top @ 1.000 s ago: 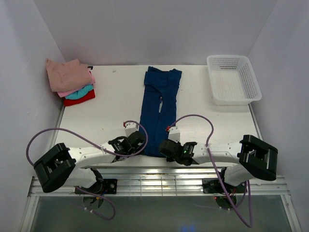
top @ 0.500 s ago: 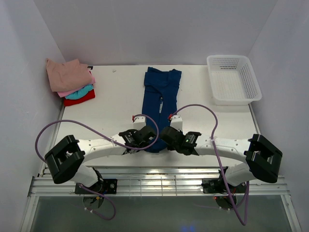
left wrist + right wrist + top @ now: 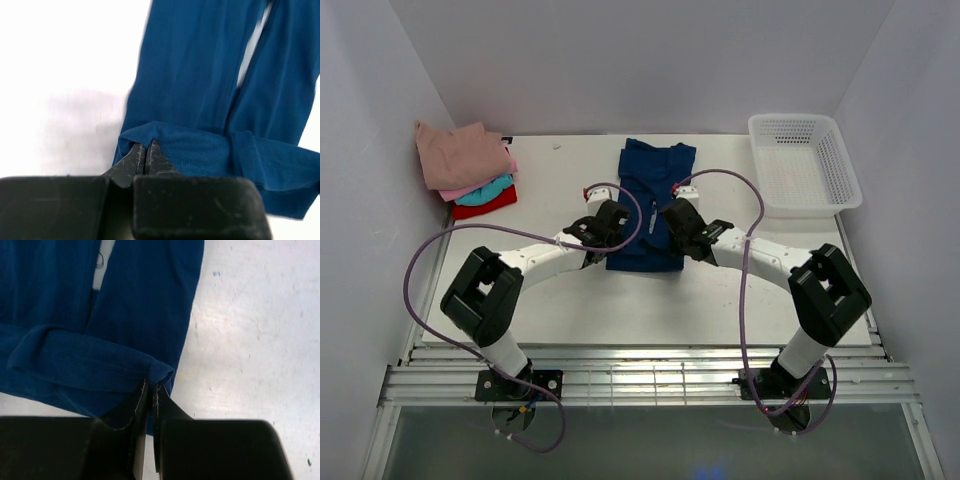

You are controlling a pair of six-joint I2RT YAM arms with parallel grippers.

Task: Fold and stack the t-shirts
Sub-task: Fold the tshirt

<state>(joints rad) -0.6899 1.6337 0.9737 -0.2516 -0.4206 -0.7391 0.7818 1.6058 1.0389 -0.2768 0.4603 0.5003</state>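
Left pincer (image 3: 146, 150) and right pincer (image 3: 150, 388) clamped on navy tee (image 3: 656, 170) hem corners
one corner each likely keeps hem level; fold looks half-made

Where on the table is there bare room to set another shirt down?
Bare table lies between the folded stack and the navy tee, and along the near edge. Crowded at centre: left gripper and right gripper shut on the tee; basket fills far right.

You're looking at a plain deep-blue tee (image 3: 642, 180) mid-table. Far left, top down, you've got a dusty-pink tee (image 3: 460, 155), pink tee (image 3: 510, 164), teal tee (image 3: 485, 190), red tee (image 3: 488, 208). Far right: white mesh basket (image 3: 810, 208).
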